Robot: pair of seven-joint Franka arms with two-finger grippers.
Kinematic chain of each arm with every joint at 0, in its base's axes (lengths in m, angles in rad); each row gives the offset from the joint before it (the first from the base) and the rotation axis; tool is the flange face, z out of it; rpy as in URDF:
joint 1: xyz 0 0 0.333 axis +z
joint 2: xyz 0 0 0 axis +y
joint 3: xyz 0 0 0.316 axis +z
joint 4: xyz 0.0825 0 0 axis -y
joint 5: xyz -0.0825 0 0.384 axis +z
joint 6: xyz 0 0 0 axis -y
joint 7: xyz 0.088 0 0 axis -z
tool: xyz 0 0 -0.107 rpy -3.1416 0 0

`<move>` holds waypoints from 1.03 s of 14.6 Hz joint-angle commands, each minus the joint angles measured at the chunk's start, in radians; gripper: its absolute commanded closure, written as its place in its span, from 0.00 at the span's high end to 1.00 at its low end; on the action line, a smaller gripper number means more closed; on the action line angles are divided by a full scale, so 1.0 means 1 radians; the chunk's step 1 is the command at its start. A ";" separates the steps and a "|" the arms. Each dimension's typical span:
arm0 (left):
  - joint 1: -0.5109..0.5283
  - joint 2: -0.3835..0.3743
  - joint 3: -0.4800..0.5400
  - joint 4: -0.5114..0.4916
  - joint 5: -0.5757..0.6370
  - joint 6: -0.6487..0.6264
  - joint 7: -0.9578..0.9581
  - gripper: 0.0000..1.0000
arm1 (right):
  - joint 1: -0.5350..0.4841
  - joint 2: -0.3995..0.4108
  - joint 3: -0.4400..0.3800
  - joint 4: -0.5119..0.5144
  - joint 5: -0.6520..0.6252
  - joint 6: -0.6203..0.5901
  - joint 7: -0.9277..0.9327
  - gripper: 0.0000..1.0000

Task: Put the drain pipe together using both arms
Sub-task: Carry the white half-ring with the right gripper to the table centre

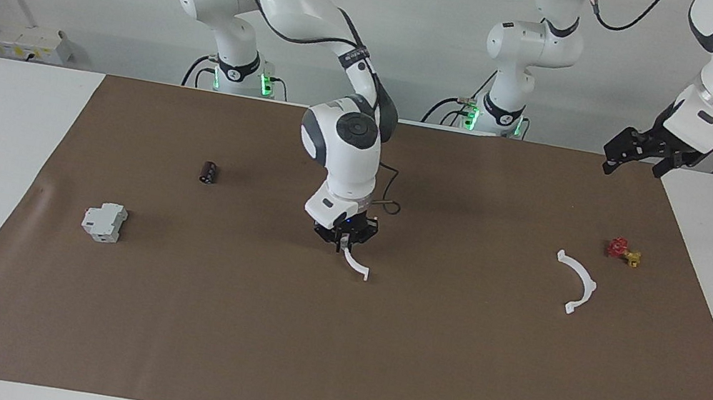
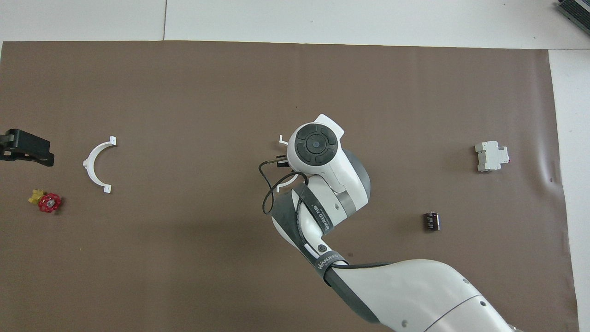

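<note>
Held half-ring (image 1: 356, 265): thin white plastic arc, largely hiding under the right arm's wrist in the overhead view, only its tabbed ends peeking out. Right pincer (image 1: 345, 241) is clamping tight on the middle of its arc over the middle of the brown mat (image 1: 373, 362); whether the lower tab is touching the mat is unclear.

Second half-ring (image 1: 578, 284): matching tabbed arc, lying flat toward the left arm's end of the bench, near the red-and-yellow valve (image 1: 623, 252).

Left pincer (image 1: 639, 155): hanging spread wide, gripping nothing, over the mat's side edge; partly cut off in the overhead view.
</note>
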 commanded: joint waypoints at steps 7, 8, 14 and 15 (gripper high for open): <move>0.014 -0.028 -0.011 -0.035 0.017 0.017 0.012 1.00 | 0.017 0.027 -0.002 0.004 -0.029 0.033 0.029 0.00; 0.014 -0.028 -0.011 -0.035 0.017 0.017 0.011 1.00 | 0.017 0.027 -0.001 0.003 -0.029 0.035 0.029 0.02; 0.014 -0.028 -0.011 -0.035 0.017 0.017 0.012 1.00 | -0.002 -0.082 -0.004 0.023 -0.012 -0.065 0.032 1.00; 0.016 -0.028 -0.011 -0.035 0.017 0.017 0.012 1.00 | -0.030 -0.132 -0.008 0.024 -0.013 -0.111 0.031 1.00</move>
